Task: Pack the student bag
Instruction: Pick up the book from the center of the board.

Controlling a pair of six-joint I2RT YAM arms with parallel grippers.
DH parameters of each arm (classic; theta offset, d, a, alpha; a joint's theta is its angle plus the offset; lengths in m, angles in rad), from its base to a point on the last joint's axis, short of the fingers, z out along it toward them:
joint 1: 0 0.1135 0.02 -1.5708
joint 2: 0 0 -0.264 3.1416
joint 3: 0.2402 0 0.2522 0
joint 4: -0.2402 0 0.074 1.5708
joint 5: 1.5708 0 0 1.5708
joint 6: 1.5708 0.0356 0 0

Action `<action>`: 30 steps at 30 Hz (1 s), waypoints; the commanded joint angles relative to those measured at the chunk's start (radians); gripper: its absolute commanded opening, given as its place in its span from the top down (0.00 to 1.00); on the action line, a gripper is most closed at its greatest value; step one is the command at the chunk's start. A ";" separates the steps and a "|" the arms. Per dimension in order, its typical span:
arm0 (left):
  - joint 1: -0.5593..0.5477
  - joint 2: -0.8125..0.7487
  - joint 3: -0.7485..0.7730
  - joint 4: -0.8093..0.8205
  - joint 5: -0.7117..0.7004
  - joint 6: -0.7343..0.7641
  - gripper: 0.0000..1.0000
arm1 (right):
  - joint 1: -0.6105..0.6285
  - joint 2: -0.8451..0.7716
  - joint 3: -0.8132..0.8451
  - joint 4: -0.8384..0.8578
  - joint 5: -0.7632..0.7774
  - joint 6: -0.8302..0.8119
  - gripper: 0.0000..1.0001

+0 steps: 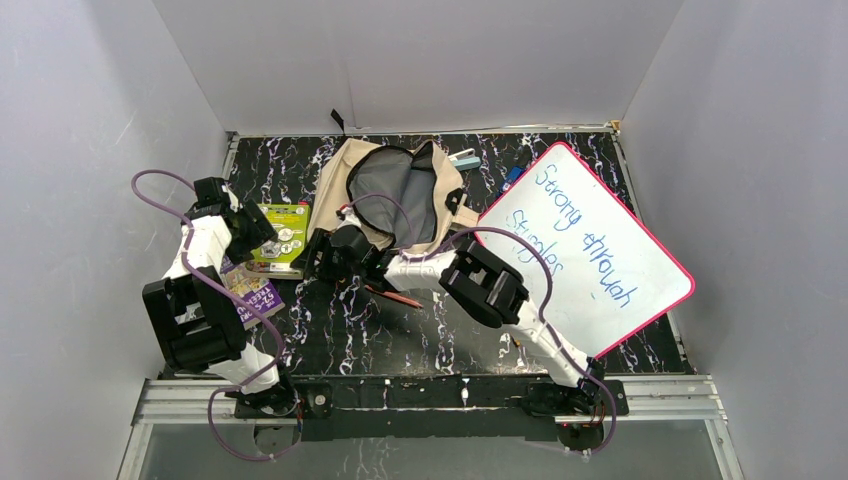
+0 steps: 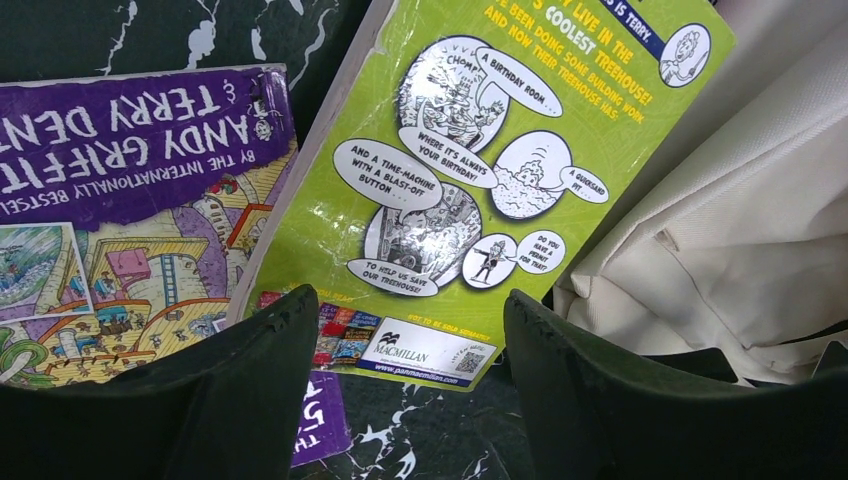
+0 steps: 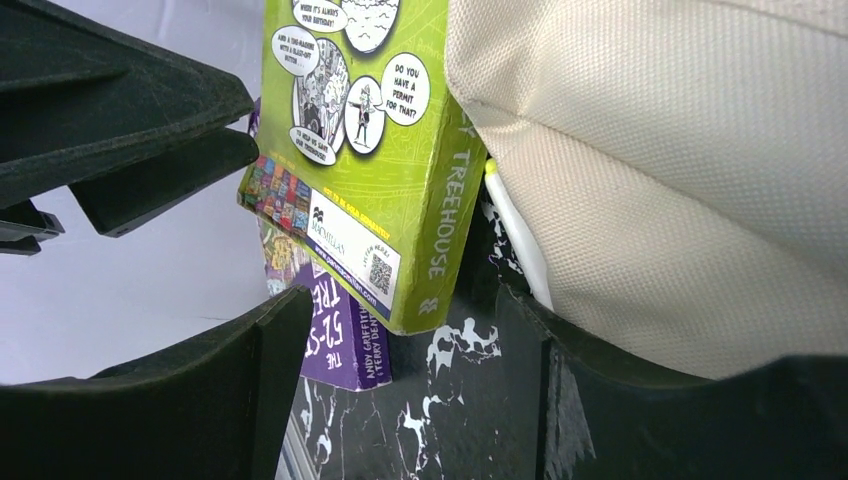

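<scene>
L fingers (image 2: 280, 340) and R fingers (image 3: 270, 350) both spread, prob. empty, near green book (image 2: 480, 150) beside student bag (image 2: 760, 200).

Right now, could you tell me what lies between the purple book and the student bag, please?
The green book lies between them, partly atop the purple book and beside the student bag, as the left wrist view shows.

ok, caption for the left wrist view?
Left claw open over the green book, which lies between the purple book and the cream student bag.
</scene>
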 commanded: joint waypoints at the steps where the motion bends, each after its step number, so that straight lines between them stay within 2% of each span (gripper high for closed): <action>1: 0.010 -0.008 -0.001 -0.024 -0.036 0.014 0.35 | -0.017 0.041 0.049 0.003 0.027 0.038 0.25; 16: 0.010 -0.001 -0.008 -0.037 -0.060 0.020 0.38 | -0.025 0.142 0.160 -0.008 -0.017 0.074 0.27; 23: 0.010 0.004 -0.010 -0.038 -0.042 0.031 0.39 | -0.035 0.175 0.173 0.041 -0.085 0.071 0.41; 30: 0.010 -0.007 -0.012 -0.041 -0.030 0.032 0.40 | -0.042 0.173 0.172 0.082 -0.104 0.035 0.61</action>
